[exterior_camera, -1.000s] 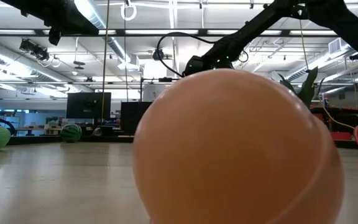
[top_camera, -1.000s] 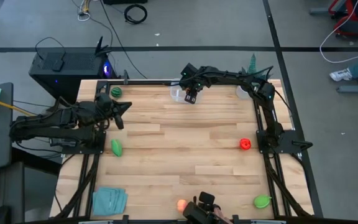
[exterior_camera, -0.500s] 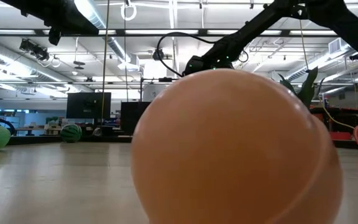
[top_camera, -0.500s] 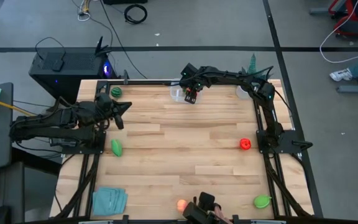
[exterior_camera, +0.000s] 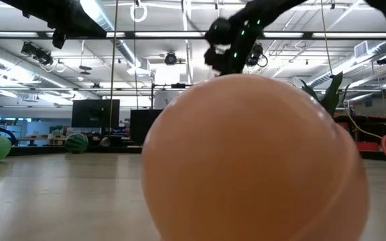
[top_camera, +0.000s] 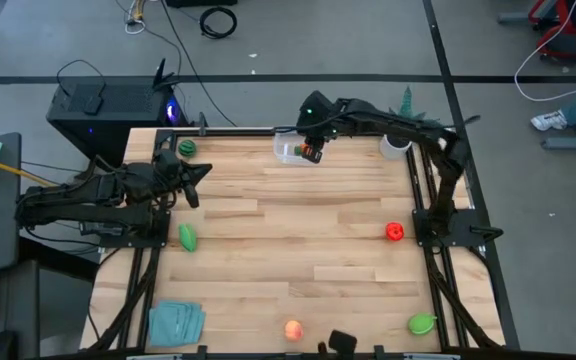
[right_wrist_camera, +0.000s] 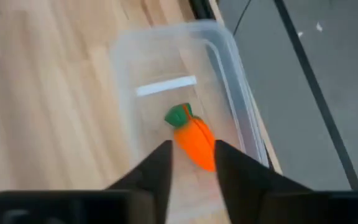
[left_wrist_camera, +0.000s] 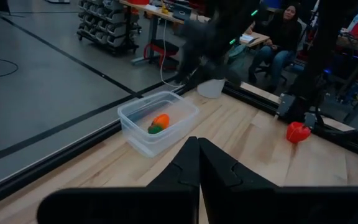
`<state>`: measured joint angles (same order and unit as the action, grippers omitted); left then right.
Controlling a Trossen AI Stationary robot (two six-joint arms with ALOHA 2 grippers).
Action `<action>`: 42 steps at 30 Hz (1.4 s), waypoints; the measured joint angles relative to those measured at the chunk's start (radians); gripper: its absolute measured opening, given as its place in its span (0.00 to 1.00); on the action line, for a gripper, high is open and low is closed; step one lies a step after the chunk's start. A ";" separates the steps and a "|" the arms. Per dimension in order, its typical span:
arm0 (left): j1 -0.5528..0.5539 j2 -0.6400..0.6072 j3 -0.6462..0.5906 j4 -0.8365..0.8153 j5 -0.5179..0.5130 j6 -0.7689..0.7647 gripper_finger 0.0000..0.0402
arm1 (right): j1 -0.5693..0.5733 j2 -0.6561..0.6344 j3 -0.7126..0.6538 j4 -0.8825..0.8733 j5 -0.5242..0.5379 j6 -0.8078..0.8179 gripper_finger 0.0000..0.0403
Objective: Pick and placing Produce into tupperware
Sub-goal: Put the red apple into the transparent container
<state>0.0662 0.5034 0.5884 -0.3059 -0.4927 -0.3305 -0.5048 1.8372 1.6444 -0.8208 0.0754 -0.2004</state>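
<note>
Our right gripper (right_wrist_camera: 191, 163) just lifted off the tupperware (right_wrist_camera: 229, 74), fingers parted and empty, leaving the carrot (right_wrist_camera: 194, 138) inside. 1 down. Left gripper (left_wrist_camera: 197, 163) waits clenched at the worktop's (top_camera: 298, 250) left.

Table (top_camera: 298, 250), middle: bare wood, open passage from side to side.
Far edge: tupperware (top_camera: 290, 150) with carrot (right_wrist_camera: 194, 142) inside; right gripper (top_camera: 313, 152) directly above it, blocking access from overhead.
Far right corner: spiky plant (top_camera: 406, 110) in white pot.
Left side: left gripper (top_camera: 204, 170), jaws shut, reaching in over the table's left edge; green pieces (top_camera: 187, 237) near it.
Right side: red piece (top_camera: 394, 231).
Near edge: teal cloth (top_camera: 176, 322), peach piece (top_camera: 292, 329), green piece (top_camera: 422, 323), well apart.
</note>
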 joint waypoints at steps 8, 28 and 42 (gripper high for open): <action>0.000 0.001 0.016 -0.018 0.000 -0.014 0.01 | 0.119 -0.145 0.000 -0.103 -0.040 0.037 0.04; 0.000 0.141 0.207 -0.190 0.001 -0.024 0.01 | 0.436 -0.343 0.000 -0.650 -0.025 0.754 0.01; 0.000 0.164 0.211 -0.186 0.072 0.002 0.01 | 0.536 -0.341 -0.031 -0.750 -0.095 0.932 0.09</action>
<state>0.0658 0.6676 0.7990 -0.4919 -0.4210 -0.3290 0.0315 1.4967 1.6130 -1.5711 -0.0193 0.7311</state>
